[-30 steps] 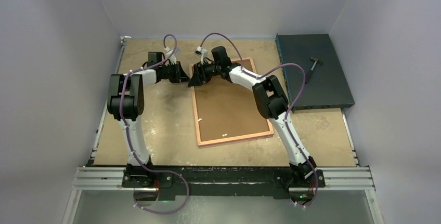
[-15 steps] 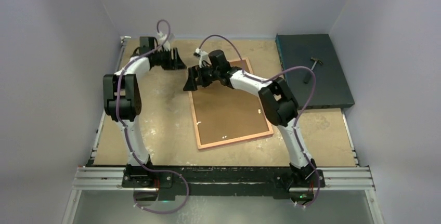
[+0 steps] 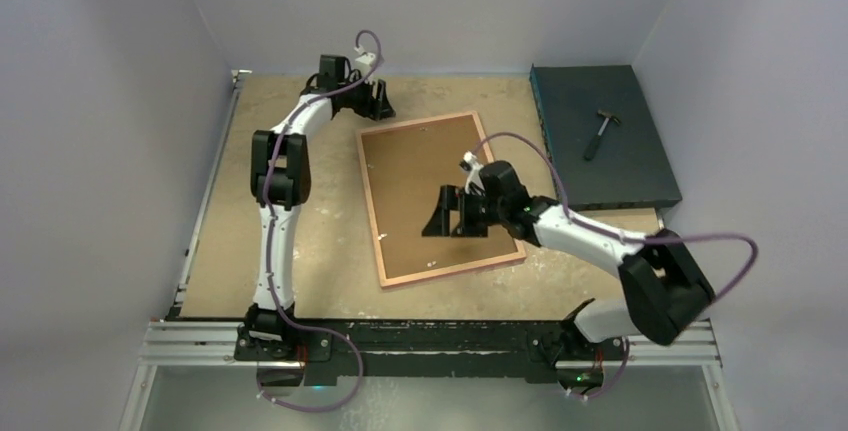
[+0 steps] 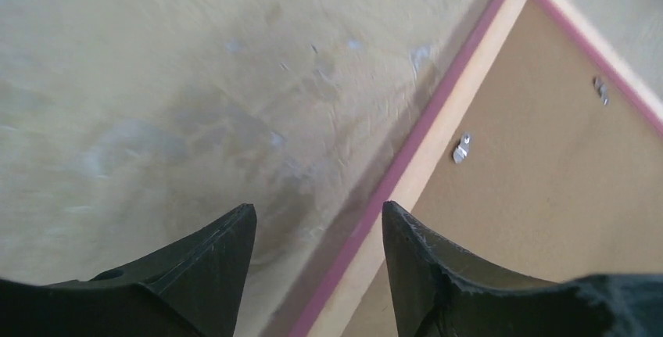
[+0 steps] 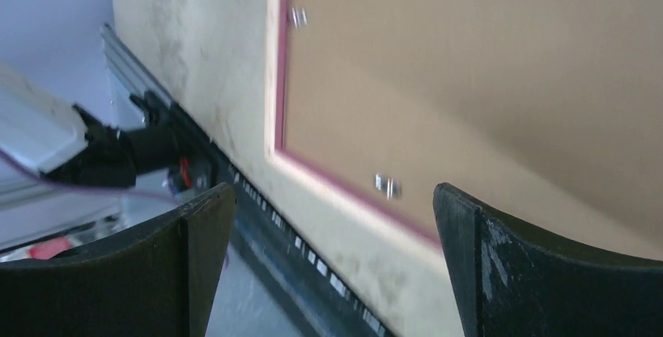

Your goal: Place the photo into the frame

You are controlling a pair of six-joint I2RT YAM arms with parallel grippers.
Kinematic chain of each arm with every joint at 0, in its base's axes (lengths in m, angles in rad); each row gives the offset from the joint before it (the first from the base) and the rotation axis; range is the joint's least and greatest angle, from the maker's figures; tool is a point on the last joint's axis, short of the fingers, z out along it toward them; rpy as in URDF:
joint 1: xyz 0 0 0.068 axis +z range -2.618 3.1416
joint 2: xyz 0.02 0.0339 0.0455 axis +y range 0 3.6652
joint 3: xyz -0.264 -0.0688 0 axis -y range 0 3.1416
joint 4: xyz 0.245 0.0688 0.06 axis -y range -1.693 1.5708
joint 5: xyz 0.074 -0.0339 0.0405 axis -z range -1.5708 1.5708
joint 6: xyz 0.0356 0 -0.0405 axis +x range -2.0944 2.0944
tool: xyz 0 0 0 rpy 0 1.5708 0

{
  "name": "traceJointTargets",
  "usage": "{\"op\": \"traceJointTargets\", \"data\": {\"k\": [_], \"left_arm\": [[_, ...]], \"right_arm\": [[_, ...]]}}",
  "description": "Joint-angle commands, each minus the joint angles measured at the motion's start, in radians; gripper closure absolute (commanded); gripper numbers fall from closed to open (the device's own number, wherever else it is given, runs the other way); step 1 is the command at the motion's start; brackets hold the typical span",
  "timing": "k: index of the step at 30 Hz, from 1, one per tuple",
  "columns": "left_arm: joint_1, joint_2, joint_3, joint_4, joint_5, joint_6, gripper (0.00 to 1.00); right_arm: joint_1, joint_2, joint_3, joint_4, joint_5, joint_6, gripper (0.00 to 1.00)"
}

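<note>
shifted over the last second: right gripper (image 3: 440,221) drawn back from the far-left corner of the frame (image 3: 369,206) to hang above its near half, left gripper (image 3: 380,103) swung along the far edge of the table (image 3: 310,231) to sit just beyond that same corner. frame lying flat and back-up mid-table, slightly askew, light wood rails with a pink edge around a brown backing board (image 3: 425,166). from the left wrist, black fingers (image 4: 211,267) spread apart with nothing between, aimed at bare table just beside the left rail and a small metal tab (image 4: 463,147). from the right wrist, fingers splayed wide and empty over the near-left corner, blurred. off to the far right, a dark flat case (image 3: 620,176) with a hammer (image 3: 598,134) on top, well apart from both claws.
</note>
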Motion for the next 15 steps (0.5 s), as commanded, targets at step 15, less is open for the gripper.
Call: {"op": "traceJointTargets", "data": {"k": [15], "left_arm": [[0.026, -0.134, -0.32, -0.102, 0.031, 0.167, 0.7]], "right_arm": [[0.002, -0.488, -0.432, -0.323, -0.125, 0.208, 0.11]]}}
